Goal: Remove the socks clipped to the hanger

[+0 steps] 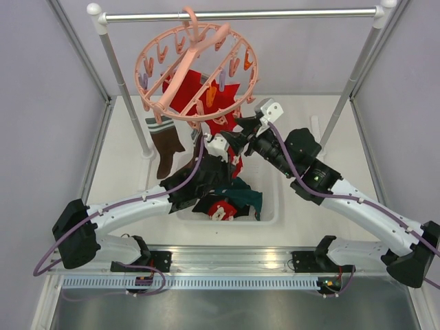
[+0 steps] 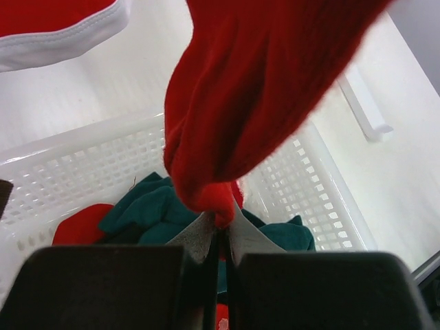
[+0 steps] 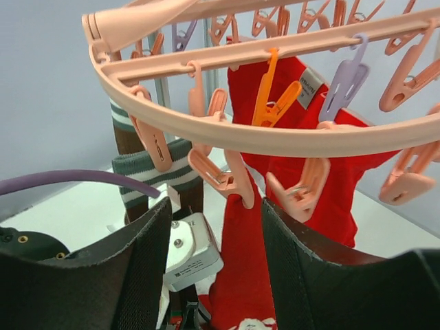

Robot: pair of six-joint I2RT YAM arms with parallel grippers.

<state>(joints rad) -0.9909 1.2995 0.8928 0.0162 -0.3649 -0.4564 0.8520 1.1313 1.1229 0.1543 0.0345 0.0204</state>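
Observation:
The salmon-pink round hanger (image 1: 196,72) hangs by its hook from the grey rail. Red socks (image 1: 187,89) and a brown sock with a striped cuff (image 1: 166,147) are clipped to it. My left gripper (image 1: 221,147) is shut on the toe of a hanging red sock (image 2: 254,103), pinched between the pads (image 2: 199,237). My right gripper (image 1: 249,125) is open, its fingers (image 3: 141,275) still short of a pink clip (image 3: 234,180) that holds this red sock (image 3: 237,275) under the hanger ring (image 3: 275,141). The brown sock (image 3: 155,172) hangs behind.
A white mesh basket (image 1: 271,206) stands below the hanger and holds a dark teal sock (image 2: 148,210) and a red sock (image 1: 221,208). The grey rail's uprights (image 1: 124,96) stand left and right. Another red sock with a white edge (image 2: 55,20) hangs nearby.

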